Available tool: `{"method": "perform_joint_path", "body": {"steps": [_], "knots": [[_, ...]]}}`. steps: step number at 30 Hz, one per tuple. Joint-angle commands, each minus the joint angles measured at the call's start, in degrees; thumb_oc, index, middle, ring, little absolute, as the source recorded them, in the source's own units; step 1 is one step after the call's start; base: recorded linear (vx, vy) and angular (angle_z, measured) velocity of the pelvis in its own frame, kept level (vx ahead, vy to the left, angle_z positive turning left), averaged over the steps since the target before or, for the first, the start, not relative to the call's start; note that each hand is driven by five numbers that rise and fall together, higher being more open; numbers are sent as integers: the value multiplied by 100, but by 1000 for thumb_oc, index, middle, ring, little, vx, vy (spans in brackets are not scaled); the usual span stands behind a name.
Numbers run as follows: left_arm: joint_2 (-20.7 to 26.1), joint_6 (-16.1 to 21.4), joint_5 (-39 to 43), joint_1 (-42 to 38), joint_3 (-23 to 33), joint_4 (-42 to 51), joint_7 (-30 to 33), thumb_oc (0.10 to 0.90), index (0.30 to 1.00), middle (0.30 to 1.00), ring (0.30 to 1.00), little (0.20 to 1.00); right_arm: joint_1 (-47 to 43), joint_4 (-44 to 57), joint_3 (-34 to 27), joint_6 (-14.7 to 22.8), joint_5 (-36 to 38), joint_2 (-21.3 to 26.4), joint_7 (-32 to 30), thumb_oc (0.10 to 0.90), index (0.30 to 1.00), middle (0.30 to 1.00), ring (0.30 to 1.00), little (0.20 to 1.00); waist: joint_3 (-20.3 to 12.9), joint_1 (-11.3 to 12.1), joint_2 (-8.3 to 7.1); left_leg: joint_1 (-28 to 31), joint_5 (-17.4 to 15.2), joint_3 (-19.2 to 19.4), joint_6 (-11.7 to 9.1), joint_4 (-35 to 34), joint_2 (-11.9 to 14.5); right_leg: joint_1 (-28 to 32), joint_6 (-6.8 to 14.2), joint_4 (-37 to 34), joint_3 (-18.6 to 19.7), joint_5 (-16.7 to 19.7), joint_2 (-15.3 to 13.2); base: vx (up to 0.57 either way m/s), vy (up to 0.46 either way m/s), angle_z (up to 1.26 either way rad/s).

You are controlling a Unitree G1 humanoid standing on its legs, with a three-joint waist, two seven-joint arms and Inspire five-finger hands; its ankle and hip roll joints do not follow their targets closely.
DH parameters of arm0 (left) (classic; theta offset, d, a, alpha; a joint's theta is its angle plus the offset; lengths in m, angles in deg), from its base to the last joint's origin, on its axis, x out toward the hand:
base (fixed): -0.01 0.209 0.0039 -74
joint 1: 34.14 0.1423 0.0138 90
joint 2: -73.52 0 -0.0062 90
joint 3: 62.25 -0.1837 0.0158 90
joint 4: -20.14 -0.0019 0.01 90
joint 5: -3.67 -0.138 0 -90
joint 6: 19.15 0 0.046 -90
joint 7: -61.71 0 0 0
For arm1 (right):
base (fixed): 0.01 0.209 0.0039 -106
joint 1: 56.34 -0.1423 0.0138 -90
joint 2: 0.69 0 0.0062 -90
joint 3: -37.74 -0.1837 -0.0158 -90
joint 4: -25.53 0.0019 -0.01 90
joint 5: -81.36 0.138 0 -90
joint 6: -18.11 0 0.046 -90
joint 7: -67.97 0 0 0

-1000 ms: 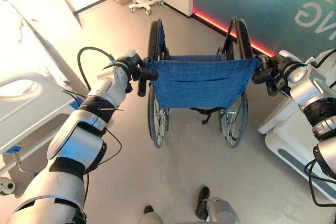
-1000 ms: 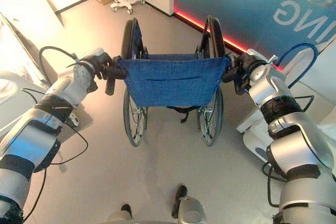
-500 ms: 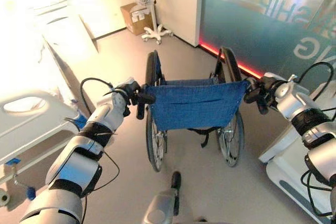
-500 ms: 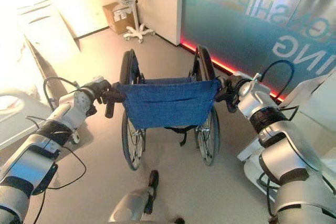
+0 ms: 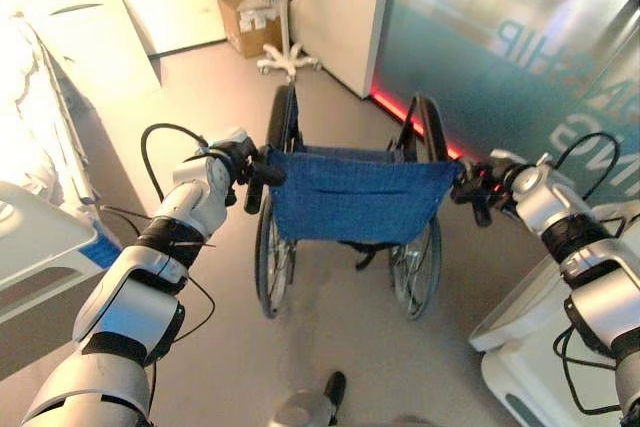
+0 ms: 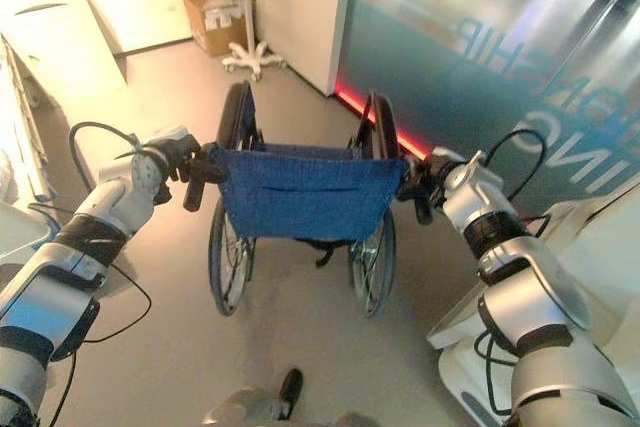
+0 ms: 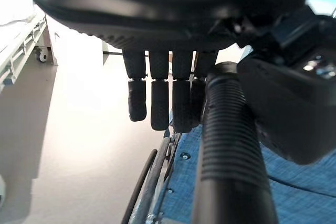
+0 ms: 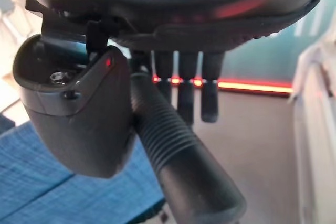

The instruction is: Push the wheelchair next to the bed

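The wheelchair (image 5: pixel 355 197), with a blue cloth back and two big wheels, stands on the floor straight ahead with its back to me. My left hand (image 5: pixel 238 157) is at its left push handle (image 7: pixel 228 145). The ribbed grip lies between the thumb and the straight, hanging fingers (image 7: pixel 160 103). My right hand (image 5: pixel 480 187) sits the same way at the right push handle (image 8: pixel 178 150), fingers (image 8: pixel 186 93) straight behind the grip. The white bed (image 5: pixel 35 237) runs along the left side.
A teal glass wall with a red light strip (image 5: pixel 400 112) runs along the right, close to the right wheel. White equipment (image 5: pixel 540 347) stands at lower right. A cardboard box (image 5: pixel 245 22) and a wheeled stand (image 5: pixel 285 57) are ahead by the far wall.
The whole view has shifted, so the camera moved. Both hands stay at the push handles. The bed's rail has slid toward the lower left, and the wheelchair sits a little to the left.
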Motion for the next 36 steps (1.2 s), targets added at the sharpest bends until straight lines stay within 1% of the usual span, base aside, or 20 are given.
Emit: {"method": "perform_joint_path", "body": {"steps": [1,2,4,5,8,9,10,13,14,15,16,17,18,23,27,28,30,32,34,36], "knots": [[444,841,-217,1011,-819,-352,-396,400,300,300,300,300,-615,820,805,1370,-265,-69,289,400,300,300,300,300,619,154,-629,58,-1200,502,-327,796,-81,-389,439,-1454,615,2574,-1076,473,-340,87],[482,918,-173,977,-859,-327,-389,400,300,300,300,300,-700,868,863,1216,-217,-6,317,400,300,300,300,300,636,79,-648,125,-1337,317,-352,872,-78,-483,496,-1875,803,2675,-1123,425,-294,90],[496,983,-219,987,-848,-281,-418,400,300,300,300,300,-742,950,885,1095,-197,70,360,400,300,300,300,300,634,35,-673,165,-1474,184,-379,980,-66,-536,540,-2173,921,2749,-1177,445,-341,79],[521,1039,-297,1022,-851,-219,-446,400,300,300,300,300,-798,1070,909,927,-120,167,405,400,300,300,300,300,623,4,-712,199,-1652,31,-427,1129,-24,-573,563,-2328,1038,2803,-1226,501,-474,73],[519,1275,-454,1029,-836,-235,-350,400,300,300,300,300,-978,1145,958,659,-43,267,449,400,300,300,300,300,614,-45,-823,54,-1873,-92,-512,1409,22,-567,565,-2175,1271,2659,-1175,273,-369,69],[467,1296,-451,1024,-855,-273,-309,400,300,300,300,300,-1025,1119,985,620,31,299,480,400,300,300,300,300,570,-88,-833,-3,-1914,-94,-539,1457,77,-589,579,-1969,1308,2537,-1135,275,-267,107],[395,1287,-285,1046,-921,-384,-309,400,300,300,300,300,-1049,1145,994,599,17,304,636,400,300,300,300,300,522,-132,-841,47,-1971,-47,-636,1473,247,-685,599,-1448,1154,2487,-1177,341,-329,161],[220,1126,-328,1004,-1037,-402,-304,400,300,300,300,300,-1126,1051,1057,695,45,274,682,400,300,300,300,300,563,-191,-856,132,-1747,221,-788,1339,608,-625,527,-1326,860,2349,-1134,199,-205,125],[100,1123,-309,997,-1057,-456,-265,400,300,300,300,300,-1134,1009,1064,771,9,328,706,400,300,300,300,300,565,-271,-820,143,-1542,493,-849,1191,790,-572,462,-1322,700,2270,-1104,171,-135,59],[56,1116,-292,981,-1077,-464,-241,400,300,300,300,300,-1133,998,1061,782,-11,348,699,400,300,300,300,300,571,-303,-799,153,-1487,579,-879,1138,847,-547,448,-1328,644,2247,-1100,163,-84,73],[-119,1036,-194,905,-1164,-497,-147,400,300,300,300,300,-1117,961,1045,847,-87,395,641,400,300,300,300,300,595,-424,-724,182,-1328,908,-972,976,1011,-502,429,-1343,461,2193,-1120,95,-34,78],[-172,1000,-165,883,-1185,-518,-123,400,300,300,300,300,-1110,953,1039,892,-113,401,625,400,300,300,300,300,601,-460,-698,199,-1291,990,-995,926,1050,-497,427,-1343,413,2180,-1128,160,-72,87],[-302,923,-96,771,-1272,-560,-90,400,300,300,300,300,-1109,949,1026,987,-192,455,618,400,300,300,300,300,634,-563,-602,264,-1136,1195,-1056,679,1179,-470,391,-1316,271,2091,-1122,142,-83,67],[-280,672,-87,683,-1246,-436,-258,400,300,300,300,300,-1101,1163,1072,1126,-569,471,633,400,300,300,300,300,647,-632,-462,493,-934,1061,-1165,227,1352,-449,281,-1100,153,1791,-971,192,-196,42],[-191,649,-209,744,-1127,-342,-446,400,300,300,300,300,-1123,1294,1100,1025,-337,496,647,400,300,300,300,300,575,-629,-457,594,-872,1061,-1219,282,1504,-418,90,-928,9,1568,-841,169,-246,9],[-196,660,-242,777,-1094,-344,-485,400,300,300,300,300,-1101,1305,1085,1007,-261,490,659,400,300,300,300,300,541,-644,-461,612,-761,1103,-1242,364,1561,-401,39,-916,-38,1536,-804,210,-286,10],[-263,615,-301,909,-1067,-325,-538,400,300,300,300,300,-1005,1325,1081,965,-172,489,725,400,300,300,300,300,462,-703,-482,516,-88,1278,-1307,883,1785,-260,-129,-966,-153,1485,-656,208,-264,12],[-347,612,-343,1041,-1008,-368,-473,400,300,300,300,300,-882,1321,1057,1034,-210,474,715,400,300,300,300,300,426,-726,-537,441,101,1432,-1292,1254,1866,-137,-213,-1022,-221,1468,-606,235,-242,16],[-456,564,-348,1160,-972,-373,-392,400,300,300,300,300,-756,1309,1032,1101,-199,413,630,400,300,300,300,300,448,-651,-628,95,207,1515,-1232,1916,1701,199,-328,-1136,-233,1403,-516,353,-308,13],[-522,540,-383,1251,-925,-354,-342,400,300,300,300,300,-664,1264,994,1103,-274,237,547,400,300,300,300,300,600,-414,-631,-417,-87,1324,-1071,2195,1203,587,-317,-1189,-9,1310,-388,394,-225,30]]}}
